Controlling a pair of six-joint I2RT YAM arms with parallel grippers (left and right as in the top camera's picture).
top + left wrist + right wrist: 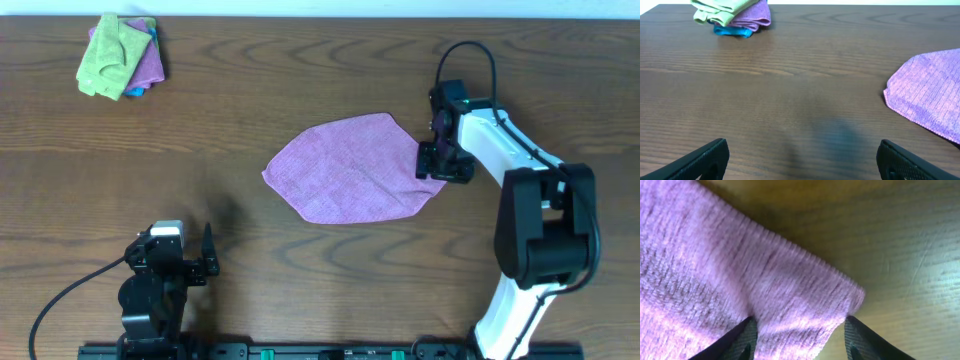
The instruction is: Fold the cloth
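My right gripper [799, 330], fingers parted, straddles the right corner of the cloth [345, 170]. Its length runs leftward. My left gripper [802, 160], wide open, sits well apart.

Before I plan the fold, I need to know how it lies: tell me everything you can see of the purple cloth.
The purple cloth is soft, ribbed, towel-like fabric lying flat on the brown wooden table, spread as a lopsided diamond near the middle. No tag shows. Its right corner sits between the parted fingers of the right hand; whether they touch it is unclear. Nothing else touches it.
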